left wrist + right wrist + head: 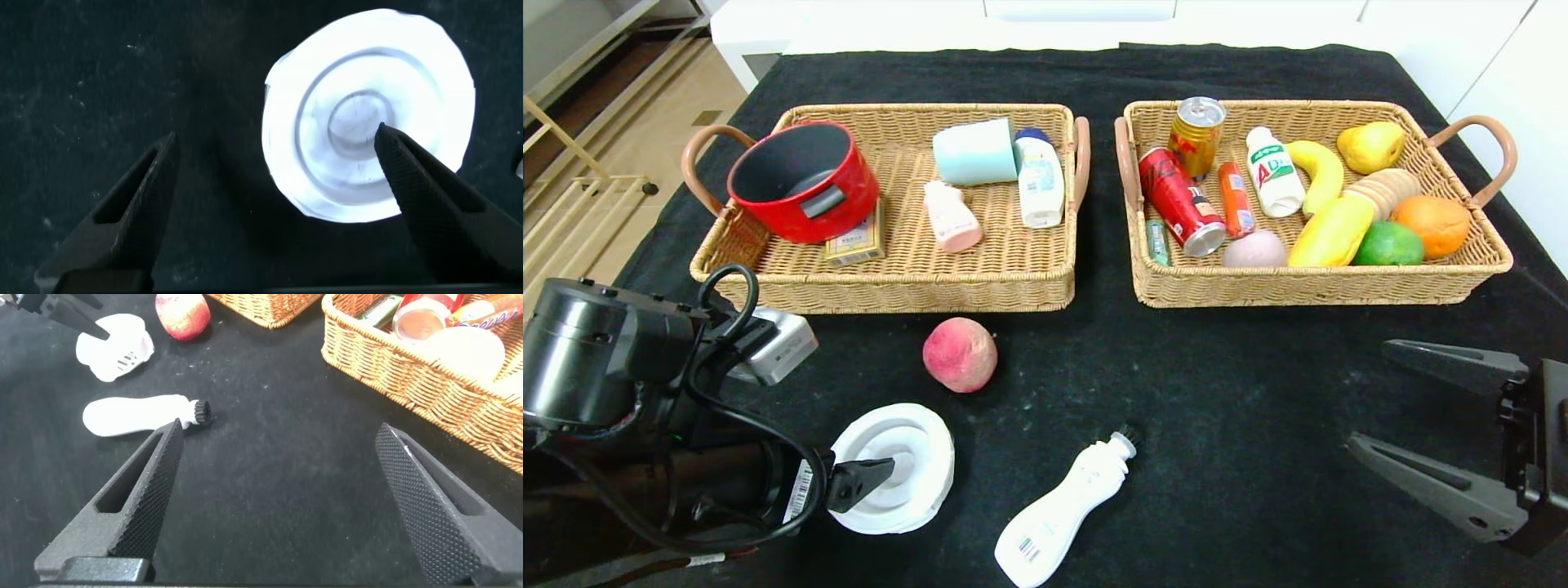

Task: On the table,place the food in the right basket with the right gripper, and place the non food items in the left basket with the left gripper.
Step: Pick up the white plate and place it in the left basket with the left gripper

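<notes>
A white round bowl (915,441) lies on the black cloth near the front left. My left gripper (866,483) is open right above it. In the left wrist view (276,135) one finger hangs over the bowl's (409,65) middle and the other over bare cloth beside its rim. A pink peach (960,354) lies in front of the left basket (1013,282). A white bottle with a black cap (1062,510) lies on its side at the front centre. My right gripper (1370,394) is open and empty at the front right, in front of the right basket (1307,287).
The left basket holds a red pot (805,180), a box, a teal cup and two bottles. The right basket holds cans, bottles and fruit. The right wrist view shows the white bottle (135,416), peach (181,314) and bowl (114,347) beyond the right gripper (278,429).
</notes>
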You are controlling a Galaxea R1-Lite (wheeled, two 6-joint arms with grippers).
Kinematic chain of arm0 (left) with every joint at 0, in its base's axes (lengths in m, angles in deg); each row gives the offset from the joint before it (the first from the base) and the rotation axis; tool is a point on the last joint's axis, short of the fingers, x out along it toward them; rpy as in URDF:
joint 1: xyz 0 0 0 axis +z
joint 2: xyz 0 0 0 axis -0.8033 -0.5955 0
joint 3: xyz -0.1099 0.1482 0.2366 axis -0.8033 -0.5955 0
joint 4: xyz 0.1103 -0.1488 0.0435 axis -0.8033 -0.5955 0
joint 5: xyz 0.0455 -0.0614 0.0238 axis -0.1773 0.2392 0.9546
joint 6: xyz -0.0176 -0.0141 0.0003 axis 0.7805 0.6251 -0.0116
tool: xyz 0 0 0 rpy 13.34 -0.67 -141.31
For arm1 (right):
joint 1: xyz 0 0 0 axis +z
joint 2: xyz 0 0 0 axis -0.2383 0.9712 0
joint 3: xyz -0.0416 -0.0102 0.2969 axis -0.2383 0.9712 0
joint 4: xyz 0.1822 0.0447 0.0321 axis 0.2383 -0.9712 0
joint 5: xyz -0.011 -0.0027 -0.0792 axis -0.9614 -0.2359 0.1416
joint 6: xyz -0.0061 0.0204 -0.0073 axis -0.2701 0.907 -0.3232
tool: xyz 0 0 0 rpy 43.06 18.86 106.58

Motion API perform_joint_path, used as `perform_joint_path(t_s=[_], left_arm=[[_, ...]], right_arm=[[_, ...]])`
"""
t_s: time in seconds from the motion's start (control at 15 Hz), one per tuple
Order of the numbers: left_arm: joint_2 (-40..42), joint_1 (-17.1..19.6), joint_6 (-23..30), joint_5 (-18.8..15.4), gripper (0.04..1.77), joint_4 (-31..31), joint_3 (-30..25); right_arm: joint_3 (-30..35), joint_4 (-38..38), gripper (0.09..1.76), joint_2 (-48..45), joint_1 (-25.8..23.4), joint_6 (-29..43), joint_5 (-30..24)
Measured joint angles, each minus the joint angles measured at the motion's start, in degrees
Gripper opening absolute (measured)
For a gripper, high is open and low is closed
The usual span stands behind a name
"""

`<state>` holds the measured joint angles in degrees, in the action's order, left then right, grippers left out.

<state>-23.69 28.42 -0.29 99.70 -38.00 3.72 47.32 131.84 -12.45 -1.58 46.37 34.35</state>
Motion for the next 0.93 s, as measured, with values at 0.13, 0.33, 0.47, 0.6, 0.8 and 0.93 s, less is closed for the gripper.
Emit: perform_joint_path(t_s=[0.13, 0.33, 0.47, 0.6, 0.8, 0.93], left_arm=[[-0.67, 0.06, -0.02, 0.0, 1.72, 0.16, 0.11], [-1.55, 0.28, -0.05, 0.05, 1.72, 0.13, 0.11], [-1.84, 0.41, 0.01, 0.0, 1.72, 0.16, 0.09], [-1.99, 0.67, -0.07, 0.0, 1.72, 0.16, 0.0], [-2.38, 0.83, -0.11, -0.06, 1.24, 0.13, -0.13], [-2.56, 0.85, -0.11, -0.09, 0.97, 0.13, -0.22]], right_arm=[[0.0, 0.02, 1.71, 0.0, 0.0, 0.01, 0.0], [0.0, 0.0, 1.71, 0.01, 0.0, -0.02, 0.0], [0.06, 0.0, 1.71, 0.01, 0.06, -0.02, 0.0], [0.15, 0.0, 1.71, 0.01, 0.15, -0.07, 0.0], [0.2, 0.0, 1.71, 0.12, 0.26, -0.16, 0.0], [0.17, 0.0, 1.71, 0.17, 0.26, -0.18, 0.0]])
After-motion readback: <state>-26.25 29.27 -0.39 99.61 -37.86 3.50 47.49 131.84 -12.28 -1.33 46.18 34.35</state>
